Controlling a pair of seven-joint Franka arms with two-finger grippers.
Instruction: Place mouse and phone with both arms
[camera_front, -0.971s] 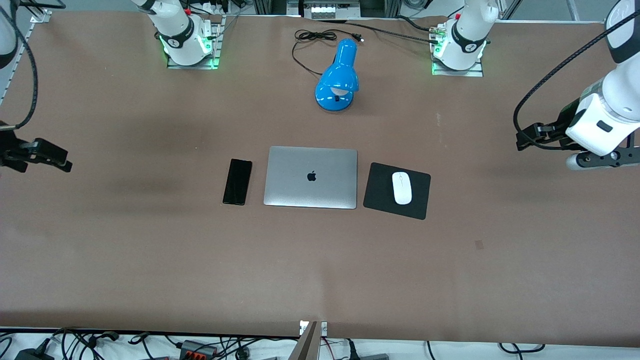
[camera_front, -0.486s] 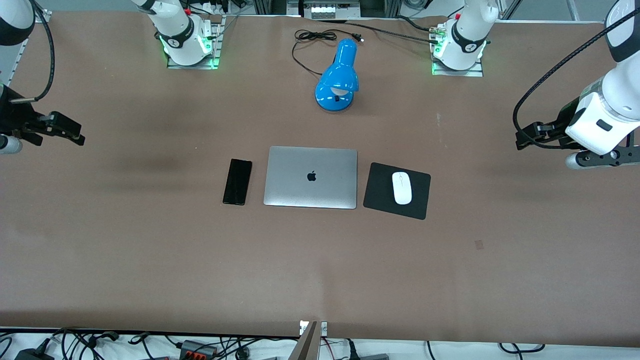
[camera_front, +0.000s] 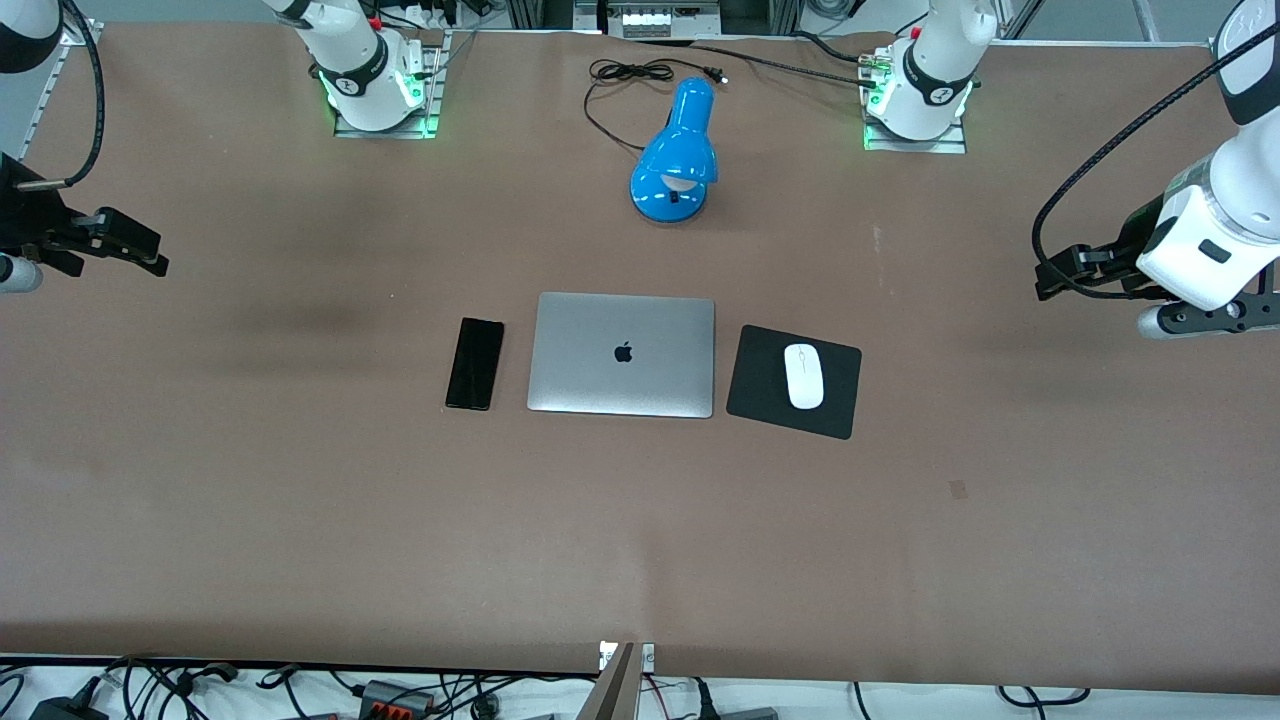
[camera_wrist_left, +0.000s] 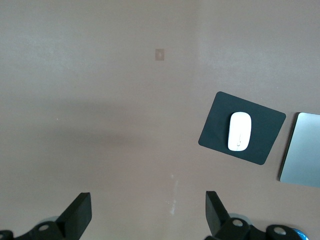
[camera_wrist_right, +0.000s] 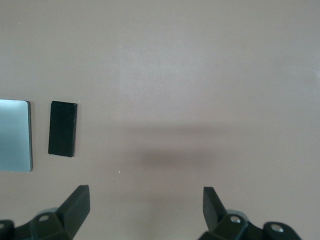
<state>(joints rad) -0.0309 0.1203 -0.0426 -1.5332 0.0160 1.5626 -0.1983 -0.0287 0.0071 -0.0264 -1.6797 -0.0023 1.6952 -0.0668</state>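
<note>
The white mouse (camera_front: 803, 376) lies on a black mouse pad (camera_front: 765, 392) beside the closed silver laptop (camera_front: 622, 354), toward the left arm's end of the table. It also shows in the left wrist view (camera_wrist_left: 239, 131). The black phone (camera_front: 475, 363) lies flat beside the laptop toward the right arm's end, and shows in the right wrist view (camera_wrist_right: 63, 128). My left gripper (camera_front: 1052, 275) is open and empty, high over bare table at its end. My right gripper (camera_front: 140, 248) is open and empty, high over bare table at its end.
A blue desk lamp (camera_front: 677, 155) lies farther from the front camera than the laptop, its black cord (camera_front: 620, 80) coiled near the table's edge. The arm bases (camera_front: 375, 80) stand on either side of it. A small mark (camera_front: 958, 488) is on the brown table.
My right gripper has moved farther from the front camera, then settled. My left gripper has barely shifted. The mouse and phone have not moved.
</note>
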